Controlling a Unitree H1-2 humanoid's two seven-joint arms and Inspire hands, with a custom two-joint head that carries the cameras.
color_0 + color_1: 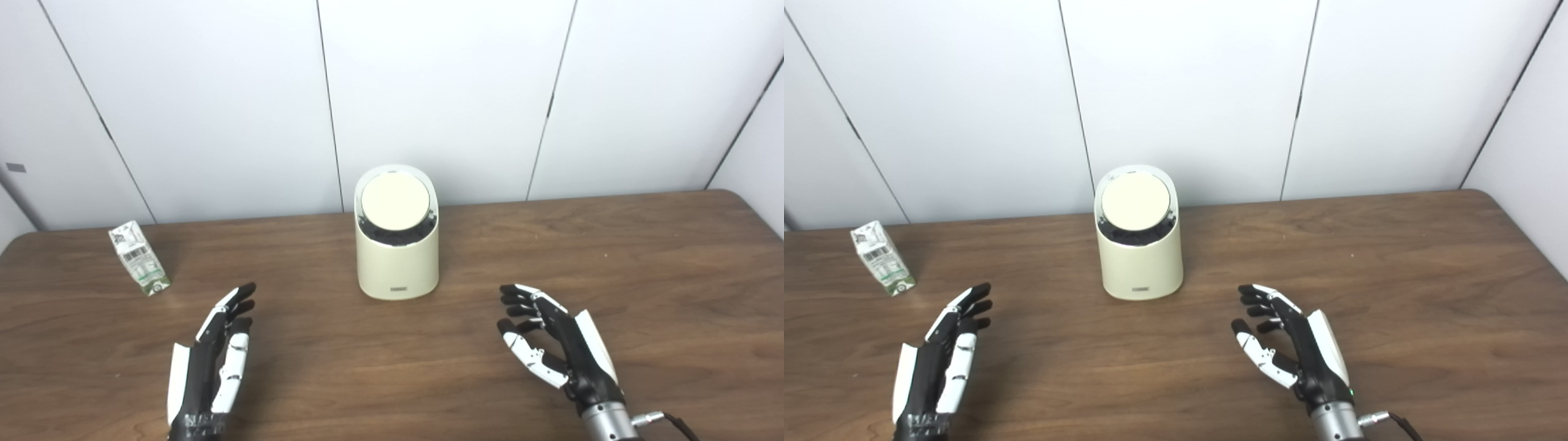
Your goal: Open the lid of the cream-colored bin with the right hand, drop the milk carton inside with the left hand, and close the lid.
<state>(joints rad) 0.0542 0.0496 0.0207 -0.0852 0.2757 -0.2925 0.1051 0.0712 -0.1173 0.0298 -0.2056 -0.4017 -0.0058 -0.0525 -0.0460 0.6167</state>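
The cream-colored bin point(397, 260) stands upright at the middle of the wooden table point(643, 257), near the back wall. Its round lid point(395, 201) lies shut on top, tilted toward me. The milk carton point(139, 258), white with green print, stands upright at the far left. My left hand point(214, 355) is open and empty, low over the table, to the right of and nearer than the carton. My right hand point(554, 346) is open and empty, fingers apart, to the right of and nearer than the bin.
A white panelled wall point(441, 92) runs right behind the table's back edge. The table's right corner point(744, 199) is rounded. Bare wood lies between the two hands and in front of the bin.
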